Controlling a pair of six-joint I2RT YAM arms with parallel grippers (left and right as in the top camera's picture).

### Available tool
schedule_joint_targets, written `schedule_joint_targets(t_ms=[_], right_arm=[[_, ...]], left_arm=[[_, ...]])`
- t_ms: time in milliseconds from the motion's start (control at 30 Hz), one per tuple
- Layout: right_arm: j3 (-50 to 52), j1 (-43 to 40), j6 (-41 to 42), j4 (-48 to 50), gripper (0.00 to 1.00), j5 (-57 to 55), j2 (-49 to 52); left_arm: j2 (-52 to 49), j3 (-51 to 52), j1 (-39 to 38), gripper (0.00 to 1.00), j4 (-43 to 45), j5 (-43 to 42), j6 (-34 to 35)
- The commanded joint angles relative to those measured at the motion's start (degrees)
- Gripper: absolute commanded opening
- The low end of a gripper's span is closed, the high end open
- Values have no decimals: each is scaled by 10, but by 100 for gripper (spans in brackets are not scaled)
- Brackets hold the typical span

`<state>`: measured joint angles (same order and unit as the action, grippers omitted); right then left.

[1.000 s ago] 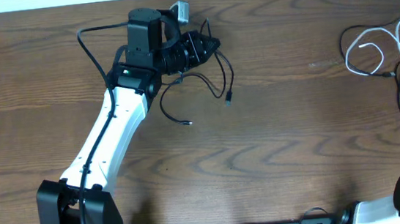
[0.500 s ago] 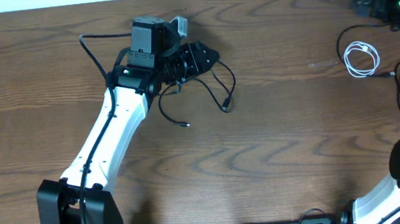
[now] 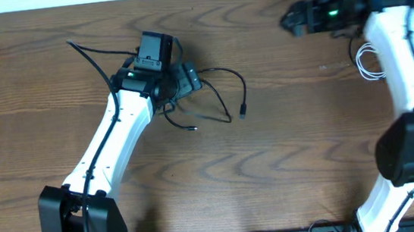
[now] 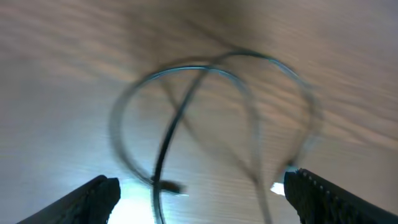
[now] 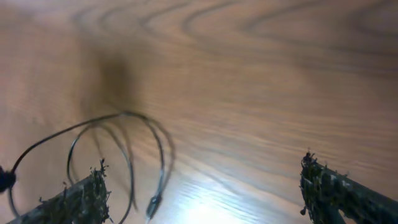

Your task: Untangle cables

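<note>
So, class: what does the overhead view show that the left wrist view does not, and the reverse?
Only overhead: both arms, the left arm and the right arm, plus a white cable beside the right arm. Only left wrist: a close look past the left gripper, its jaws wide apart. Both: the looped black cable lying on the wooden table.

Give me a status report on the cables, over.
Left pincer open over looped black cable. Right pincer open, empty. White cable apart, partly behind right arm. No obstruction seen.
</note>
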<state>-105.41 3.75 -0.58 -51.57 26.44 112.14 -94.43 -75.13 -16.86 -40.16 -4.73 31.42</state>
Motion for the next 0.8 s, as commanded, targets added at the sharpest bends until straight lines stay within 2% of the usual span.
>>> schedule_joint_targets(t_ms=[0,333,467,567,767], right_arm=[[-2,50,-37,4,97,10,27],[-2,236,-61,85,96,11,97],[-2,301,-70,121,89,-12,110],[-2,349,-70,148,79,-61,120],[-2,421,-70,188,70,-156,152]], left_arm=[[-3,-1,15,91,-23,118,-9],[-3,-1,114,92,-33,111,21],[-3,-1,149,92,-34,99,20],[-3,-1,171,92,-38,104,16],[-12,8,228,92,-39,116,21]])
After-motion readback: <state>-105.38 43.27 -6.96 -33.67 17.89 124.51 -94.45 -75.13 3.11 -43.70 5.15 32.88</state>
